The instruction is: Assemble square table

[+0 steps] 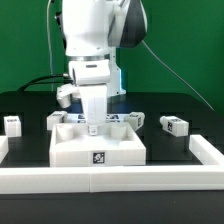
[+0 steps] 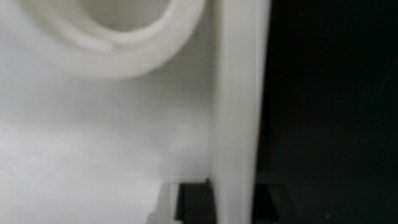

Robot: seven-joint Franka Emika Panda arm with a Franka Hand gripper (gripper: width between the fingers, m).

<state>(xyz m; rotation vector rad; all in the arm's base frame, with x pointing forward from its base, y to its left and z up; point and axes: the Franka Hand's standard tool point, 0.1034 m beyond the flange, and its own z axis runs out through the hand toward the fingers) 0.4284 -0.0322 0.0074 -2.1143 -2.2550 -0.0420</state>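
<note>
The white square table top (image 1: 98, 148) lies on the black table with one tag on its near wall. My gripper (image 1: 93, 128) reaches straight down onto the top's far rim. In the wrist view that thin raised rim (image 2: 237, 100) runs between my two dark fingertips (image 2: 192, 205), and the gripper (image 2: 237, 206) is shut on it. A round raised socket (image 2: 125, 30) shows on the top's inner face beside the rim. Short white tagged legs lie at the exterior view's left (image 1: 12, 124) and right (image 1: 173, 124), with further tagged parts (image 1: 135, 118) behind the top.
A long white rail (image 1: 110, 181) runs along the front, with side pieces rising at the exterior view's right (image 1: 208, 150) and left (image 1: 4, 148). Black cables hang behind the arm.
</note>
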